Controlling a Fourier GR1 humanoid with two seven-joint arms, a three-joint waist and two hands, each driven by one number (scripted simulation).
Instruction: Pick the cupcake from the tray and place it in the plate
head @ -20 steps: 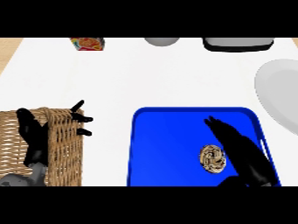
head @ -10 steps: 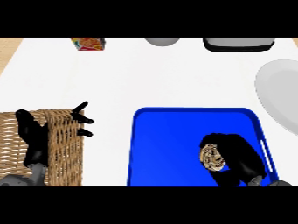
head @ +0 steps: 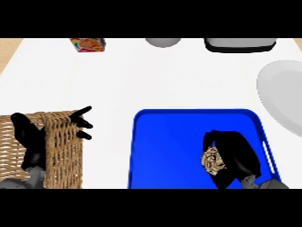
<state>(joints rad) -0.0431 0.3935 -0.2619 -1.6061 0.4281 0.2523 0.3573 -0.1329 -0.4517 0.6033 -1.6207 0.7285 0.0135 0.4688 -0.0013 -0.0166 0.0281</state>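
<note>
- Right hand (head: 235,155): I see it low over the blue tray (head: 172,150), near the tray's near right corner, its black fingers curled over and around the cupcake (head: 211,160); the hand is clamped on it.
- Cupcake: only its pale, patterned left side shows from under the fingers; it sits within the tray's right half, close to the near edge. I cannot tell whether it rests on the tray floor or is raised off it.
- Blue tray: a rimmed rectangle at the counter's (head: 146,80) near edge, right of centre.
- Plate (head: 290,99): pale grey, at the counter's right edge, just beyond the tray's far right corner and apart from the right hand.
- Left hand (head: 32,139): I see it over the wicker basket (head: 9,150) at the near left corner of the counter, fingers spread apart and holding nothing, with the fingertips reaching past the basket's right wall.
- Far edge of the counter, left to right: a small red and yellow package (head: 87,45), a grey rounded object (head: 163,42) cut off by the view's top, and a dark tray-like object with a pale inside (head: 239,45), likewise cut off.
</note>
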